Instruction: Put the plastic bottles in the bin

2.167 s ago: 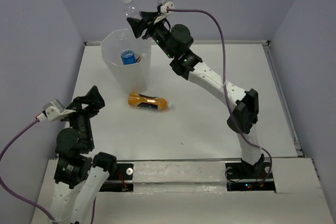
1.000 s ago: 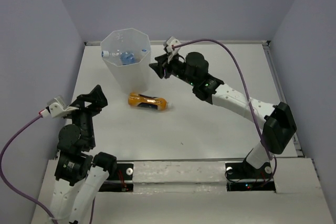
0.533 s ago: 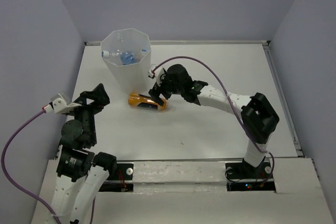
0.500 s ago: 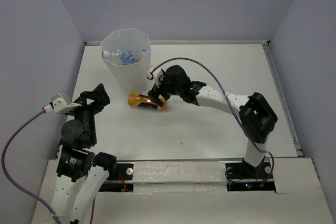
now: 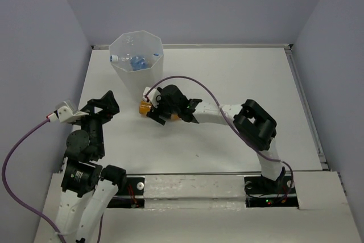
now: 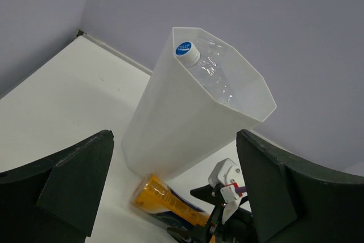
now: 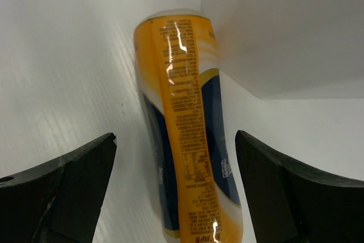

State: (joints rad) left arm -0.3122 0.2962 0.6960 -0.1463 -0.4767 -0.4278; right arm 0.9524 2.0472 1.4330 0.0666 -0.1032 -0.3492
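An orange bottle with a dark label (image 5: 147, 107) lies on its side on the table just in front of the tall white faceted bin (image 5: 136, 78). My right gripper (image 5: 154, 112) is open, low over the bottle, with one finger on each side of it; in the right wrist view the bottle (image 7: 190, 157) lies lengthwise between the two fingers. The bin holds clear bottles, one with a blue cap (image 5: 114, 58), also seen in the left wrist view (image 6: 185, 50). My left gripper (image 5: 102, 106) is open and empty at the left, facing the bin (image 6: 187, 123) and the orange bottle (image 6: 168, 206).
A raised lip runs along the table's back edge (image 5: 227, 45) and right edge (image 5: 307, 106). Grey walls stand on three sides. The right arm's purple cable (image 5: 187, 81) arcs above the table. The bin's wall stands right beside the orange bottle (image 7: 284, 32).
The right gripper dropped a clear bottle into the bin, then swung down to the orange bottle. It now straddles that bottle. The left arm barely moved.
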